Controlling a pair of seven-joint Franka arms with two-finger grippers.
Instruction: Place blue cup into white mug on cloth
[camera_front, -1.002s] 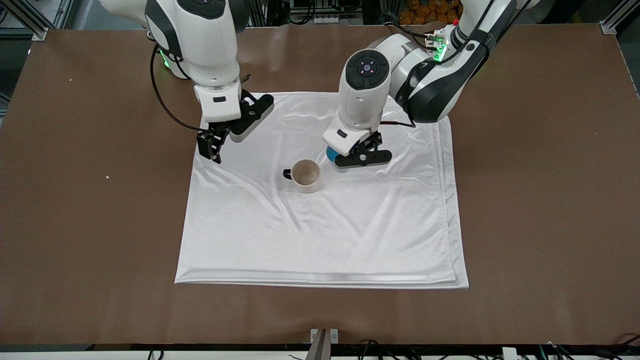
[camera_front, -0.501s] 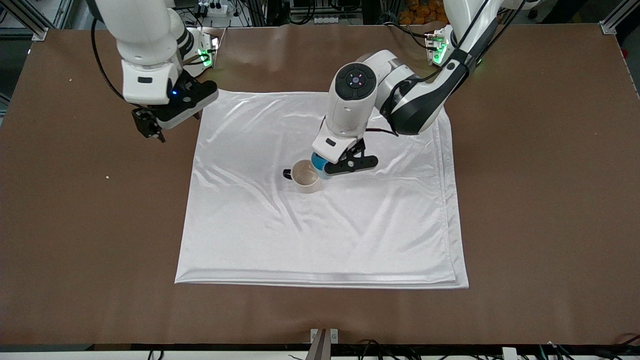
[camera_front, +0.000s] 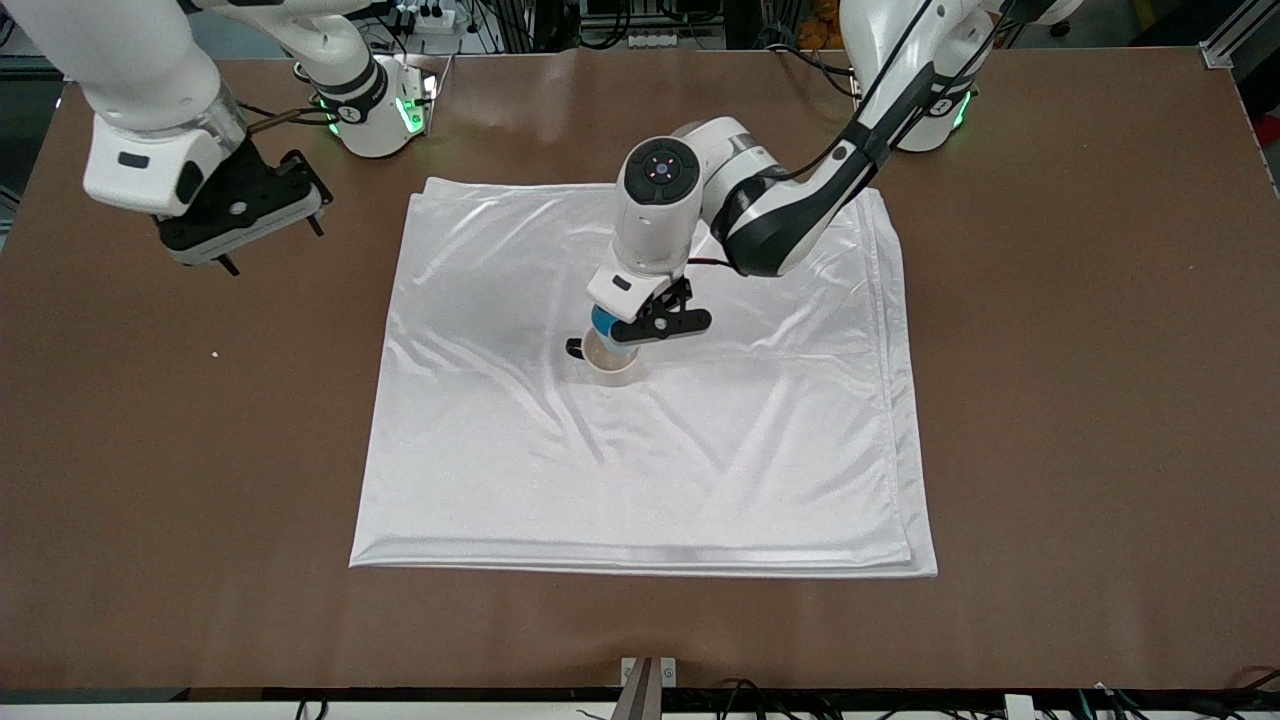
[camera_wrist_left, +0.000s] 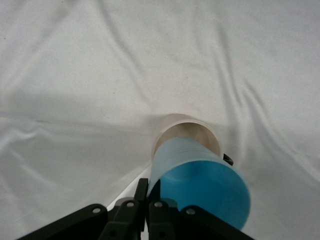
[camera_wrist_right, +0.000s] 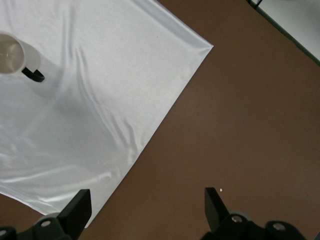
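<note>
One light-blue cup (camera_front: 607, 327) — pinched by the left hand (camera_front: 640, 322) — hangs over the cream mug (camera_front: 612, 362); right hand (camera_front: 232, 228) spread.

Left claw (camera_front: 622, 331) clamped shut, arm reaching forward; right claw (camera_wrist_right: 147, 205) spread wide, raised.

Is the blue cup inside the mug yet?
Not yet. The left end effector holds the cup over the mug, whose rim shows past it; whether its base has entered, cannot tell.

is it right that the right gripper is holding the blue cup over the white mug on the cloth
Not quite: the left gripper holds the blue cup over the white mug on the cloth, as the front view shows. The right gripper is open over bare table.
</note>
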